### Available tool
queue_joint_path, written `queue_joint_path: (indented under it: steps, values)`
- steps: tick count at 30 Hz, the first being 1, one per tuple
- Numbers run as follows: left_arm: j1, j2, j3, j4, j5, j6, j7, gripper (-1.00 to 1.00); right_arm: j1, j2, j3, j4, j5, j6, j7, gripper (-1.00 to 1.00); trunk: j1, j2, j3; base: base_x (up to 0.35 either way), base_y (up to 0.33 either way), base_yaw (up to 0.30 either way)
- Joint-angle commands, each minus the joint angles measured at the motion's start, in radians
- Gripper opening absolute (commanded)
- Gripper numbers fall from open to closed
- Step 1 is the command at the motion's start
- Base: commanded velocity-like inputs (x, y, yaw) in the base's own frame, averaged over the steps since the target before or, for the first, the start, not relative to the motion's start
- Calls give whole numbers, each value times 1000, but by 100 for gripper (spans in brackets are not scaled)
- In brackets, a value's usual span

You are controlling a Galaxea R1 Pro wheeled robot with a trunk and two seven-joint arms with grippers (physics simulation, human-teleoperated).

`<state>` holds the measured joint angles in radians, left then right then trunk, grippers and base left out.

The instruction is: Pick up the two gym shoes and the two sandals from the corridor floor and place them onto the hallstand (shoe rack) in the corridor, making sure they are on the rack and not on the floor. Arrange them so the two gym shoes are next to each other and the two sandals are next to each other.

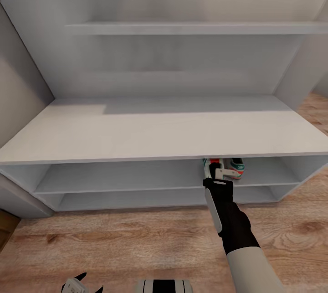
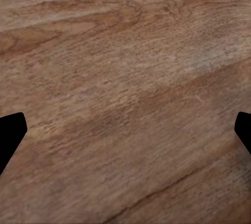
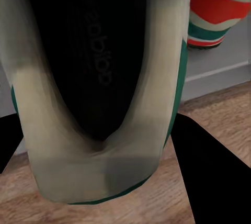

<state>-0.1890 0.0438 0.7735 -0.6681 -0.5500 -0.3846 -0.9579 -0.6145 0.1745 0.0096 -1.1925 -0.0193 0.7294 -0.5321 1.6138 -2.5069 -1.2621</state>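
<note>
My right gripper point(image 1: 217, 173) is shut on a white gym shoe point(image 1: 210, 163) with green trim, at the front edge of the upper low shelf of the light-grey hallstand point(image 1: 136, 133). In the right wrist view the held gym shoe point(image 3: 104, 51) hangs between the black fingers point(image 3: 209, 171), its dark insole facing the camera. The second gym shoe point(image 1: 236, 167) stands on that shelf just to the right, and its red-orange and green side point(image 3: 219, 9) shows past the held one. My left gripper point(image 1: 82, 284) is open low over the corridor floor point(image 2: 125, 98). The sandals are out of view.
The hallstand's wide bench top spans the view, with an upper shelf point(image 1: 191, 28) above it and a lower open shelf point(image 1: 136, 199) near the floor. A grey wall point(image 1: 18, 101) closes the left side. Wood planks point(image 1: 114, 247) lie between me and the rack.
</note>
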Motion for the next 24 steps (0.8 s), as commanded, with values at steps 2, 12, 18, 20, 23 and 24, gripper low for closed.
queue_joint_path:
  steps: [2,12,18,20,23,24]
  values:
    - [-1,-1,6,-1,-8,-5,-4,100,-1,0,1,-1,-2,5,-6,-100,0,0,-1,224,69,0]
    - [-1,-1,6,-1,-8,-5,-5,100,-1,0,1,-1,-2,5,-6,-100,0,0,-1,89,29,0]
    - [-1,-1,6,-1,-8,-4,-3,100,-1,0,1,0,-2,5,-6,-100,0,0,-1,42,2,0]
    - [-1,-1,6,-1,-8,-4,-4,100,-1,0,1,0,-2,5,-6,-100,0,0,-1,167,0,0]
    - [-1,-1,6,-1,-8,-5,-4,100,-1,0,0,-1,-2,5,-6,-100,0,0,-1,97,0,0]
    - [-1,-1,5,-1,-8,-5,-4,100,-1,0,0,-1,-2,5,-6,-100,0,0,-1,31,0,0]
